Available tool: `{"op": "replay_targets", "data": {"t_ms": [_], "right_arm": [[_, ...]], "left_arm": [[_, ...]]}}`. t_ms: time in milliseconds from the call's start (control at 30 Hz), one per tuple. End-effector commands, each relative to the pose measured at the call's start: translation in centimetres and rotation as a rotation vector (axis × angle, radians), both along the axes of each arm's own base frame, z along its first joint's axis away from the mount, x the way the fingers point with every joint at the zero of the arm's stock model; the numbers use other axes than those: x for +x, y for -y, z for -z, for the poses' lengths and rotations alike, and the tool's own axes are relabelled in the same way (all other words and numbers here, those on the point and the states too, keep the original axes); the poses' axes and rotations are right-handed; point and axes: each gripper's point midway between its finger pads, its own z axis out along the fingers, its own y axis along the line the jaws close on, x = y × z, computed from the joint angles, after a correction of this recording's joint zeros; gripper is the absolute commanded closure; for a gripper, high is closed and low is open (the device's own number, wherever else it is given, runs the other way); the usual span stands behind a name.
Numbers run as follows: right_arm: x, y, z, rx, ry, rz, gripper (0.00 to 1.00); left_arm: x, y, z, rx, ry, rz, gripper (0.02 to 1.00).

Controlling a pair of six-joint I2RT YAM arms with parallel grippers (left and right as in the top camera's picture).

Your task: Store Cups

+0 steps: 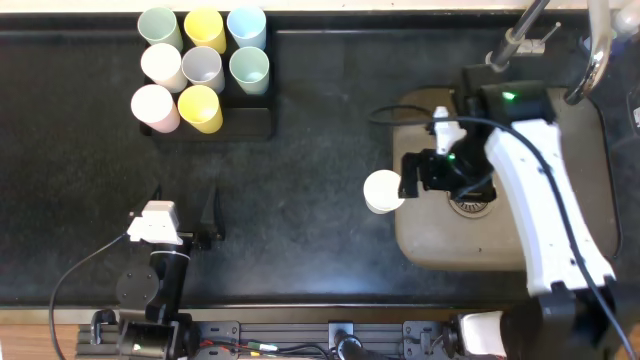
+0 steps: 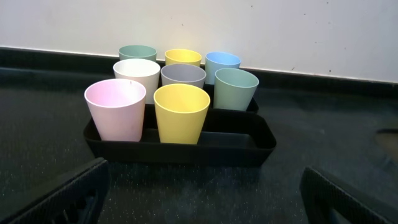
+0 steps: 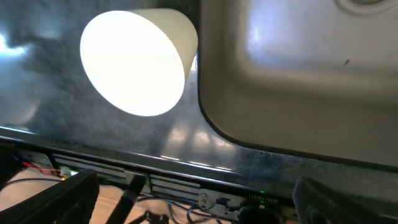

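Since the right gripper, fingers apart, sits at the sink's left rim, the cream cup lies just left of it, ungripped.

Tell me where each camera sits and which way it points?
Top view: fixed overhead, looking straight down at the worktop; both arms, left pincer and right pincer show.
Left wrist view: on the left arm, low, facing the tray of cups; own fingers at bottom corners.
Right wrist view: on the right arm, looking down at a cream cup by the sink; own fingers at bottom corners.
Shared: top and left wrist views show the tray; top and right wrist views, the cream cup and sink.
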Motion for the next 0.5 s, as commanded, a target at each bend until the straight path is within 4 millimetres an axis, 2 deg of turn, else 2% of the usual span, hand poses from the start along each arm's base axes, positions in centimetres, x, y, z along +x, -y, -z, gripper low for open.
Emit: {"op": "replay_targets", "data": {"t_ms": [33, 167, 500], "right_arm": [[1.3, 0.1, 0.6, -0.058, 0.0, 0.012, 0.005], [1.7, 0.7, 2.3, -0.13, -0.038, -0.016, 0.005], [3.5, -1.1, 4.9, -0.138, -0.026, -0.074, 0.003]], "left_arm": [[0.0, -0.2, -0.1, 0.018, 0.006, -0.009, 0.018], [0.0, -0.2, -0.1, 0.018, 0.006, -0.009, 0.018], [0.0, -0.2, -0.1, 0.018, 0.006, -0.009, 0.018]]}}
